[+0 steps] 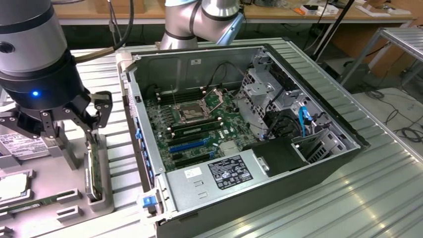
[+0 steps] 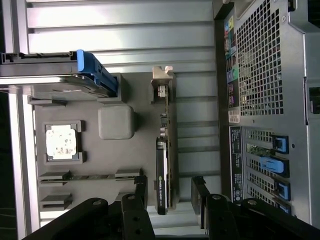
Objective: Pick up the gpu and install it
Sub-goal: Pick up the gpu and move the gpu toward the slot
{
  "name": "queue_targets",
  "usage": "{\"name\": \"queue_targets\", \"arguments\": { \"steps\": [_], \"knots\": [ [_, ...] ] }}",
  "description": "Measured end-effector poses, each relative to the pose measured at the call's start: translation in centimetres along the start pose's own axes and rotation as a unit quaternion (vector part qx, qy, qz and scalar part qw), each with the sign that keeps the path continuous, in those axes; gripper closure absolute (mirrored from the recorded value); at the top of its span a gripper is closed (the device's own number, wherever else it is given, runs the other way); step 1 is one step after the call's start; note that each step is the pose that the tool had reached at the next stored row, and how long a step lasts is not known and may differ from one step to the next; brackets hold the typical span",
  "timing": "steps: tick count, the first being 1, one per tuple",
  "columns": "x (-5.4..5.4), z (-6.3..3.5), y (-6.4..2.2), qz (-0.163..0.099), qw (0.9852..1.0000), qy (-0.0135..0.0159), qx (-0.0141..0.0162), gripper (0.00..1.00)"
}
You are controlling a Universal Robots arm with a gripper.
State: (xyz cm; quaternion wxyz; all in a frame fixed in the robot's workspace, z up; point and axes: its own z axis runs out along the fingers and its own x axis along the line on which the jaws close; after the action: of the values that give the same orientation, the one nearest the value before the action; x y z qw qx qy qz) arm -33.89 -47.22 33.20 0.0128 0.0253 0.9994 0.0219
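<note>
Wrist view: gpu [image 2: 167,150] stands on its long edge in a slot of the grey fixture tray [image 2: 135,100], silver bracket [image 2: 162,80] at the end farthest from the camera, black face turned toward the tray's other parts. Gripper [image 2: 170,197] sits over the card's near end, released, jaws spread wide, one finger [image 2: 140,200] on each side of the card with a gap showing on both sides; nothing held. Exterior view: same card [image 1: 94,168] seen as a thin green edge upright in the tray [image 1: 66,183], gripper [image 1: 73,131] directly above it, near the exterior view's left edge. Other parts on the tray, wrist view: a bare processor chip [image 2: 62,141] in a square nest, a narrow RAM stick [image 2: 90,176] lying between two holders, a plain grey block [image 2: 116,121], and a hard drive [image 2: 60,80] with a blue piece [image 2: 95,72] at one end. Just beside the tray lies the open computer case [image 1: 317,114], on its side on the slatted metal table [image 1: 370,198]. Inside it: motherboard [image 1: 198,119] with an empty processor socket [image 1: 191,113], blue expansion slots [image 1: 188,145], and a labelled power supply [image 1: 225,173]. Case's perforated rear panel [image 2: 260,60] faces the tray, with blue latches [image 2: 272,165] along its slot openings.
</note>
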Motion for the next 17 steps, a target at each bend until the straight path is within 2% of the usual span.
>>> {"name": "queue_targets", "arguments": {
  "steps": [17],
  "knots": [
    [0.02, 0.95, -0.04, 0.000, 1.0000, 0.0000, 0.0000, 0.52]
  ]
}}
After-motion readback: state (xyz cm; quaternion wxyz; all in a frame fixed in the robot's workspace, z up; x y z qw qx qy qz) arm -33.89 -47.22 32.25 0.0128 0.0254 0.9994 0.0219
